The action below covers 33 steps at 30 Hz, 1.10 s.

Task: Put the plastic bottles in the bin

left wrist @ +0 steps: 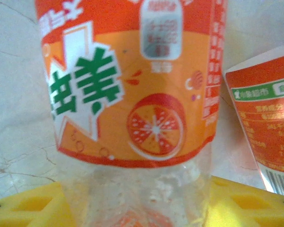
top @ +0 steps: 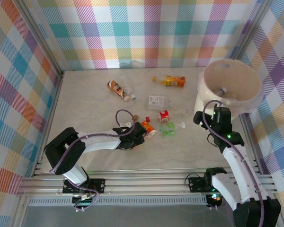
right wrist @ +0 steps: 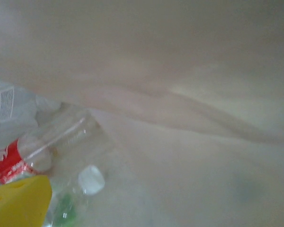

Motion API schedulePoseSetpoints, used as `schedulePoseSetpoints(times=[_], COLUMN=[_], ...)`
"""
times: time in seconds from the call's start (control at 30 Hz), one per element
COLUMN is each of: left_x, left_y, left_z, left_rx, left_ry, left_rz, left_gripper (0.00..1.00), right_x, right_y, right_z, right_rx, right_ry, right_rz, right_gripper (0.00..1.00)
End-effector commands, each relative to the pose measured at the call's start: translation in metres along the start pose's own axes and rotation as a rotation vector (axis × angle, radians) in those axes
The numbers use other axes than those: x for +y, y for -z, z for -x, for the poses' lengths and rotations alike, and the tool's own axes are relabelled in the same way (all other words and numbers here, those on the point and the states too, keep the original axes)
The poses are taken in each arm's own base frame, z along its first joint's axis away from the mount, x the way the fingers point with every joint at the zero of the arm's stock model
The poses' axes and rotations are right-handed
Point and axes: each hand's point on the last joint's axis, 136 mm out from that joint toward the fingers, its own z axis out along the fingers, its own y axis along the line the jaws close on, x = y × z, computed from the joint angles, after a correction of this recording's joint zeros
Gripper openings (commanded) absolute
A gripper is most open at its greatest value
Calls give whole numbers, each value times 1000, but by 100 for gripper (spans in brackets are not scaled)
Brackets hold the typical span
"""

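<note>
Here, on plaid-walled marbled table (top: 97, 106), left jaws closing around orange bottle (left wrist: 132, 94); right jaws released.

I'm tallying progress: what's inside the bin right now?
One small bottle-like object shows inside the bin. Its near wall covers part of the floor, so more may lie hidden.

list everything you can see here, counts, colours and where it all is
orange-label bottles: 2, orange, mid table
third orange bottle: 1, orange, far centre
brown-label bottle: 1, brown, far left of centre
flattened bottle: 1, clear, centre
red-label bottle: 1, red, centre
green-label bottle: 1, clear and green, just nearer
bin: 1, cream, far right
table: 1, pale marble
left gripper: yellow fingers flank one orange-label bottle
right gripper: open, beside the bin
</note>
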Motion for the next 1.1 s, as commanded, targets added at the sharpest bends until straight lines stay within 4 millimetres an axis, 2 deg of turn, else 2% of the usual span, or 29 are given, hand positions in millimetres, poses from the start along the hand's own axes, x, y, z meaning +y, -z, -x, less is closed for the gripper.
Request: schedulePoseSetpoints(times=[0.0, 0.1, 0.2, 0.3, 0.4, 0.5, 0.63, 0.7, 0.8, 0.93, 1.07], left_x=[-16, -10, -7, -10, -11, 0, 9, 3, -15, -51, -85], left_y=[4, 12, 24, 43, 70, 88, 108, 121, 150, 195, 227], left_z=[15, 19, 24, 29, 37, 41, 46, 49, 54, 58, 55], left_rx=[-83, -115, -148, -184, -229, -268, -302, -318, -353, -371, -342], left_ry=[-17, -21, -45, -91, -138, -174, -209, -224, -245, -289, -363], left_rz=[-95, -111, -144, -215, -284, -290, -313, -363, -501, -727, -895], left_gripper=[59, 59, 56, 54, 49, 43, 37, 35, 35, 37, 37], right_x=[13, 21, 37, 35, 34, 54, 98, 122, 152, 186, 212], right_y=[-9, -20, -20, -18, -12, 1, 34, 55, 81, 111, 135], right_z=[51, 59, 58, 40, 19, 13, 23, 26, 28, 34, 40], right_rx=[-160, -158, -138, -88, -48, -51, -87, -96, -78, 7, 127], right_ry=[55, 51, 23, -79, -168, -204, -161, -106, -58, -41, -25], right_rz=[2, 26, 109, 133, 172, 323, 602, 755, 928, 1093, 1198], right_gripper=[100, 100, 100, 100, 100, 100, 100, 100, 100, 100, 100])
